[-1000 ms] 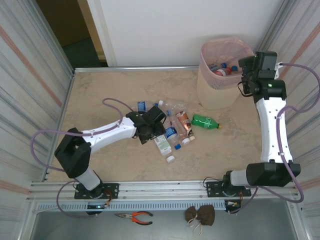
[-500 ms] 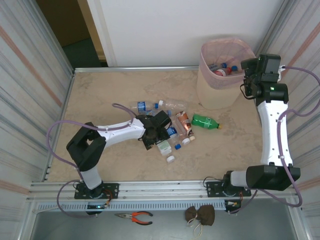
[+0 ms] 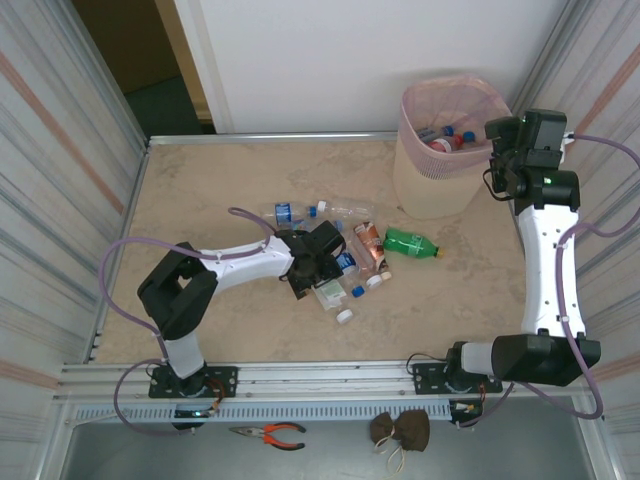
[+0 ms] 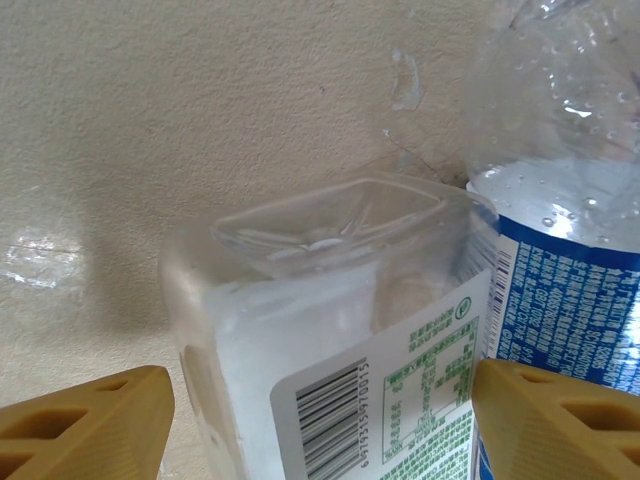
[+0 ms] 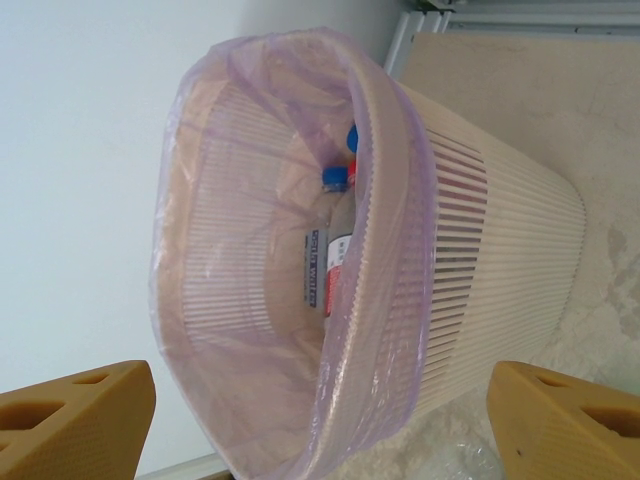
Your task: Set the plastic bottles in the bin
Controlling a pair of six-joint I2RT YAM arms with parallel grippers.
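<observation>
— While the left arm reaches low over the counter [image 3: 200, 190], how is the left end effector [image 4: 325, 420]?
— Released. Its fingers stand wide on either side of a clear bottle [image 4: 330, 300] with a green-printed white label, which lies on the counter. Whether the pads touch it, I cannot tell. A blue-labelled bottle [image 4: 570, 290] lies just beside it.
— And the right end effector [image 5: 320, 410]?
— Also released, with nothing between its fingers, up beside the bin [image 5: 500, 250] at the counter's far right. Several bottles [image 5: 325, 260] lie inside its pink liner.
— The rest?
— Clustered mid-counter, with a green bottle [image 3: 410, 243] at the cluster's right, nearest the bin.
</observation>
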